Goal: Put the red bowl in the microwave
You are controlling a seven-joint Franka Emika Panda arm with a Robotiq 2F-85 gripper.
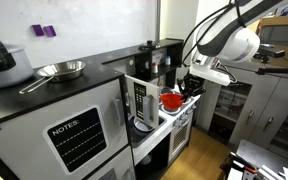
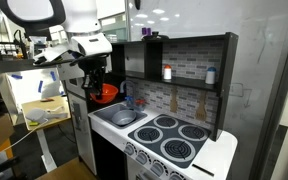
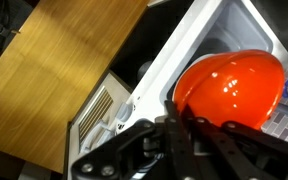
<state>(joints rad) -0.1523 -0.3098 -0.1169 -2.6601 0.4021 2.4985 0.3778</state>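
One readable word: "NOTES:"
It stands in white capitals at the top of the black ruled panel [image 1: 77, 138] on the front of the light-grey cabinet [image 1: 109, 108], in an exterior view. Markings on the microwave [image 1: 139, 100] door's button strip are too small to read.

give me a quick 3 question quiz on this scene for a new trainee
1. True or false: the pincer is shut on the bowl.
2. Fill in: the microwave door stands ____.
3. Where is the steel pan? A on the counter above the NOTES cabinet; B in the pincer; C inside the bowl.

Key: 1 true; 2 open; 3 A.
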